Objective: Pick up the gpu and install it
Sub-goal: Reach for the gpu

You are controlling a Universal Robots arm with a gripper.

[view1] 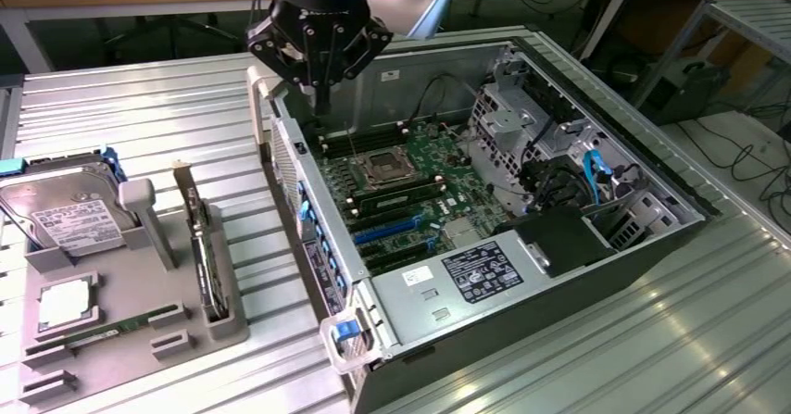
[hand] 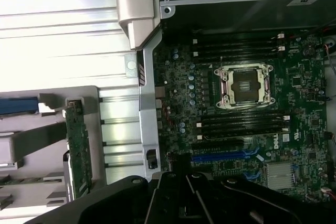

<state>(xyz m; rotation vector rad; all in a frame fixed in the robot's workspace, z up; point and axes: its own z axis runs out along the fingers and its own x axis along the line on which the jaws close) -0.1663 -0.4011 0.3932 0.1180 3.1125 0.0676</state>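
In the exterior view, we record 1 black robot gripper, fingers closed on nothing, over the open black computer case. The green-board gpu with black cooler stands on edge in the grey plastic holder tray, well apart from the gripper. In the wrist view, the gpu stands edge-on in that tray, beside the case.

High oblique exterior, downward wrist, shared motherboard

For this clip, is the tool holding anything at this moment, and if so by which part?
Nothing is held. The tool is shut above the open case, while the gpu stands on edge in the grey holder beside it.
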